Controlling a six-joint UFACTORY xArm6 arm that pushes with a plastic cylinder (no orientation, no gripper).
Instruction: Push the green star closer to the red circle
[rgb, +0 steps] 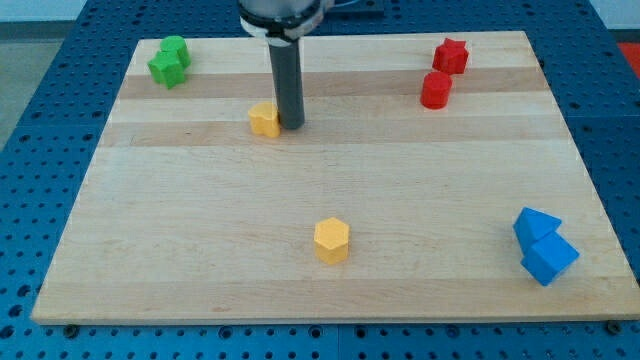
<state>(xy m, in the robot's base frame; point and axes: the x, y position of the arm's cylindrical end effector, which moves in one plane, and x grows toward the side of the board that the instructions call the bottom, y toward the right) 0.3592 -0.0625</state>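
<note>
With no gripper fitted to open or close, swing my tip (291, 126), well to the view's right of the green star (164, 70) in the surface's (400, 200) top-left corner, round to the star's left side, then push steadily rightward toward the far-off red circle (436, 90).

The arm enters from the view's top edge, left of centre, where only its rounded dark housing (281, 16) shows, cut off by the frame. From this housing a straight, dark grey cylindrical rod (288, 80) hangs vertically, neither tilted to the view's left nor its right. My tip (291, 126) sits at the rod's lower end, down at the surface, in the upper half of the view.
</note>
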